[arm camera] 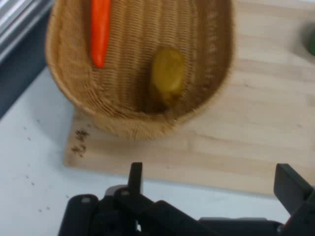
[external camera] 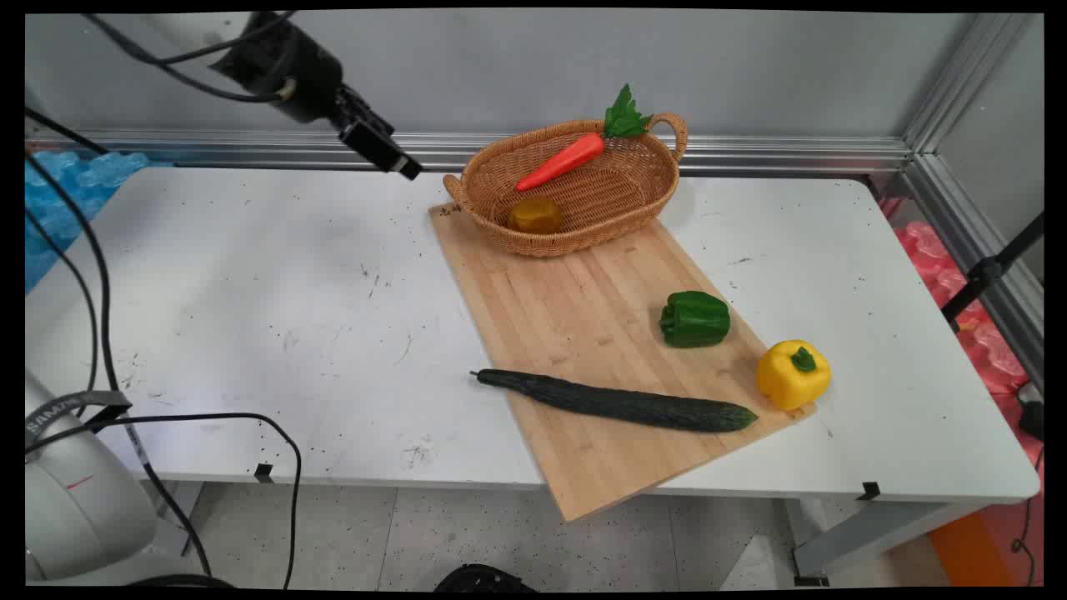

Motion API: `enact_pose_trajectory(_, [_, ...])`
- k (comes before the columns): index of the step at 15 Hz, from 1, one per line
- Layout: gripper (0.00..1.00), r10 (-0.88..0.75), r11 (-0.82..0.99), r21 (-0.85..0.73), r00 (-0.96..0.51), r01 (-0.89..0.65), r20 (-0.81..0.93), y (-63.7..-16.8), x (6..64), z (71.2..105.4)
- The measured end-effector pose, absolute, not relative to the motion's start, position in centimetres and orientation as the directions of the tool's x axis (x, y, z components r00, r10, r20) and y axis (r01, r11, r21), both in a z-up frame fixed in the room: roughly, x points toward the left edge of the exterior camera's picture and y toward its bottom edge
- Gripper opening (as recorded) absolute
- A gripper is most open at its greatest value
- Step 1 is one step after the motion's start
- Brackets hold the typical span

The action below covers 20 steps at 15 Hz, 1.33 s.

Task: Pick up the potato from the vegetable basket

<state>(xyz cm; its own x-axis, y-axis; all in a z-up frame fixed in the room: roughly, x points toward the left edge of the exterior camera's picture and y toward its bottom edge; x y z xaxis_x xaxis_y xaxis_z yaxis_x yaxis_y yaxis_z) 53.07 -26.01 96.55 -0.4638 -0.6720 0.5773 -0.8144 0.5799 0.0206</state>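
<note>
My gripper [external camera: 398, 161] hangs in the air above the table's far side, just left of a wicker basket [external camera: 575, 240], and holds nothing. In the hand view its fingers [arm camera: 136, 176] stand wide apart, so the gripper [arm camera: 211, 184] is open. The basket [arm camera: 133, 125] lies ahead of it on the far end of a wooden cutting board [external camera: 567, 317]. Inside it are an orange carrot [external camera: 560, 161] with green leaves and a brownish-yellow potato [external camera: 535, 215]. The hand view shows the carrot [arm camera: 100, 29] and the potato [arm camera: 167, 73] too.
On the board [arm camera: 246, 147] also lie a green pepper [external camera: 694, 319] and a long dark cucumber [external camera: 621, 402]. A yellow pepper [external camera: 793, 374] sits at the board's right edge. The board's near corner overhangs the table's front edge. Black cables hang at the left.
</note>
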Motion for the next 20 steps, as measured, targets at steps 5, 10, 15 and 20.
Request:
enact_pose_trajectory(5, [1.0,-0.665,0.574,-0.013,-0.476,-0.819,0.575,-30.8,51.8,95.1])
enact_pose_trajectory(10, [1.0,-0.664,0.587,-0.035,-0.505,-0.809,0.552,-35.9,49.4,92.1])
enact_pose_trajectory(15, [1.0,-0.665,0.618,-0.034,-0.545,-0.786,0.51,-40.2,46.3,87.6])
enact_pose_trajectory(20, [1.0,-0.667,0.645,-0.026,-0.579,-0.764,0.468,-43.1,43.7,83.6])
